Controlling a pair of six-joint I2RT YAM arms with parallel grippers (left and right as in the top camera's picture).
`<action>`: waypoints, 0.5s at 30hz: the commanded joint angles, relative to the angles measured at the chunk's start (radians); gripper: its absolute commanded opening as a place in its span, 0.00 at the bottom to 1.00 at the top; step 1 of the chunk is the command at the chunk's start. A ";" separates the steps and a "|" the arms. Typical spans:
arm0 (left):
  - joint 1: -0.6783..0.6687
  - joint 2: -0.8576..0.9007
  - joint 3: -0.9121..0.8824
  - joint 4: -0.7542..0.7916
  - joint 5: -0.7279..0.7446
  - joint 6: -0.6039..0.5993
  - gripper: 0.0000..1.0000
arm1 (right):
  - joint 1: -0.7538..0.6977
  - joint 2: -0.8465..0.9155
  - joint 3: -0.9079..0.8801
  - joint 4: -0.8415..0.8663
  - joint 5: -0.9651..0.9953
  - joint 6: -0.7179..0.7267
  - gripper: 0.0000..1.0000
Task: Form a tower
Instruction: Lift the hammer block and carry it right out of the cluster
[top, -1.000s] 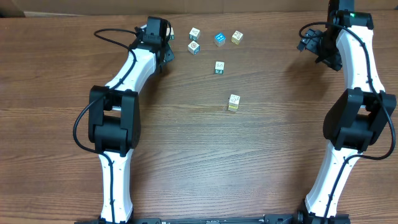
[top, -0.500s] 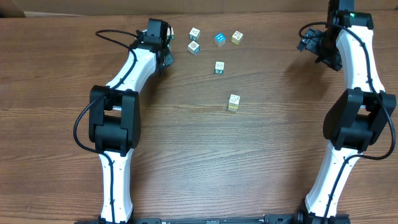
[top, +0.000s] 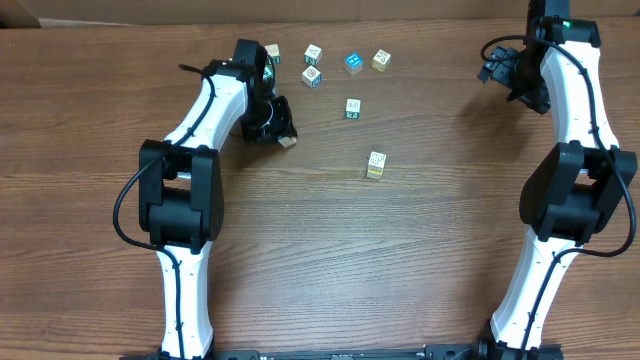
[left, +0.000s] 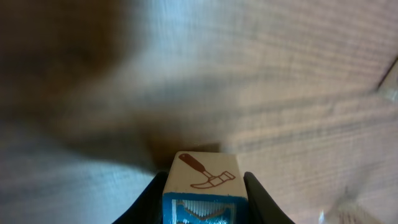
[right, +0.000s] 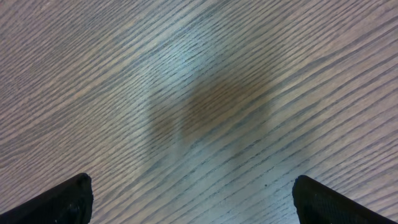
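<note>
Barely begun. For the tower (top: 375, 165), only a yellow-green block with a white top face so far; cannot tell from above whether one cube or two. Pinching a blue cube (left: 200, 175) in the left gripper (left: 202, 194), left of the tower. Holding nothing in the right gripper (right: 189, 202), spread wide, far right of it. Left to stack: loose cubes (top: 353, 107) beyond the tower. Small, square-edged painted wood with picture faces, on a grained table (top: 420, 250).

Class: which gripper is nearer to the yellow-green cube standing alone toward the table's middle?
Left. The left gripper, shut on a hammer cube, is just left of the yellow-green cube; the right gripper, open, is far off at the back right.
</note>
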 joint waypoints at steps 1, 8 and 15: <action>-0.023 0.002 -0.027 -0.075 0.036 0.043 0.14 | -0.006 -0.018 0.012 0.004 0.003 0.003 1.00; -0.068 -0.158 -0.028 -0.221 -0.178 0.053 0.11 | -0.006 -0.018 0.012 0.004 0.003 0.003 1.00; -0.131 -0.274 -0.028 -0.244 -0.245 0.050 0.13 | -0.006 -0.018 0.012 0.004 0.003 0.003 1.00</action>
